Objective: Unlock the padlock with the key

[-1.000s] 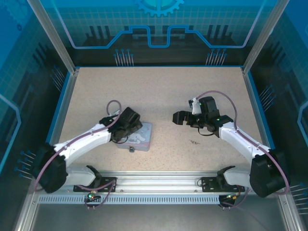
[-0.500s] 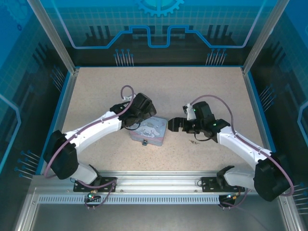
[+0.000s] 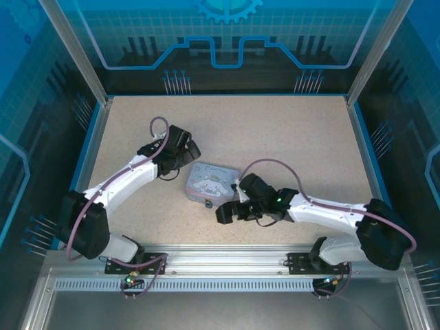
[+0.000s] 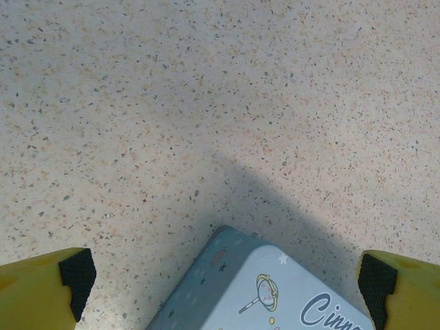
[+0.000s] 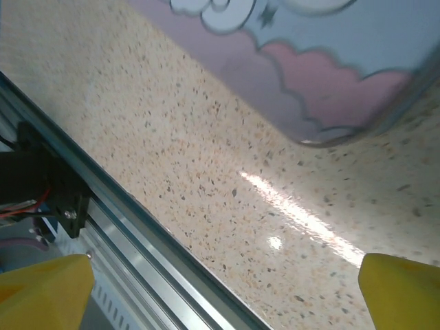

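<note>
The padlock (image 3: pixel 207 203) is a tiny dark piece hanging on the near side of a pastel cartoon tin (image 3: pixel 212 181). The right arm lies across the table to the right of the tin, and the key is hidden. My left gripper (image 3: pixel 187 157) hovers open just beyond the tin's far left corner. In the left wrist view that corner of the tin (image 4: pixel 275 289) lies between the yellow fingers (image 4: pixel 41 289), untouched. My right gripper (image 3: pixel 227 210) is open and low at the tin's near right side. The tin's pink corner (image 5: pixel 330 89) shows ahead of it.
The aluminium rail (image 3: pixel 220 260) at the table's near edge runs close below the right gripper, and the same rail (image 5: pixel 130 240) appears in the right wrist view. Speckled tabletop (image 3: pixel 275 130) stretches behind both arms.
The tin first slid right with the left gripper against it. The left gripper has since drawn back up and left, and the right arm has swung down to the tin's near right side.
</note>
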Motion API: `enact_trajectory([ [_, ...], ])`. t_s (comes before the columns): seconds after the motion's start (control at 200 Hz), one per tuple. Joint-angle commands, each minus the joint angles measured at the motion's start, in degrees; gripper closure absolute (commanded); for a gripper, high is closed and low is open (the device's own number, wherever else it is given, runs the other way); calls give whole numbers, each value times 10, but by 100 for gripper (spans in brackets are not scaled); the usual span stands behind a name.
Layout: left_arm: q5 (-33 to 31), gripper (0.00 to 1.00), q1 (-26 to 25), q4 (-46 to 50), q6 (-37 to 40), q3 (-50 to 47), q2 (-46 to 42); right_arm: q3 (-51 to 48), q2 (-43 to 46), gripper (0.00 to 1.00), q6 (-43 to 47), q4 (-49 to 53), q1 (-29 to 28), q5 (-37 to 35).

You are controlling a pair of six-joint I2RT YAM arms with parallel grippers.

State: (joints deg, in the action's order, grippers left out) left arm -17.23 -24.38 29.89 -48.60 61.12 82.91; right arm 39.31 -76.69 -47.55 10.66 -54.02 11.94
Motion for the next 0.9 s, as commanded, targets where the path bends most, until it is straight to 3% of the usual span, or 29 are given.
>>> enact_trajectory([
  [0.0, 20, 1, 12, -17, 27, -6, 9, 39, -41, 0, -31, -25, -21, -24],
  [0.255, 37, 1, 19, -28, 39, -24, 7, 79, -102, 0, -52, -35, -7, -46],
  [0.64, 84, 1, 19, -75, 19, -106, -22, 107, -147, 0, -77, -73, 98, -22],
  [0.895, 124, 1, 5, -132, -24, -148, -33, 114, -112, 0, -45, -46, 137, -19],
])
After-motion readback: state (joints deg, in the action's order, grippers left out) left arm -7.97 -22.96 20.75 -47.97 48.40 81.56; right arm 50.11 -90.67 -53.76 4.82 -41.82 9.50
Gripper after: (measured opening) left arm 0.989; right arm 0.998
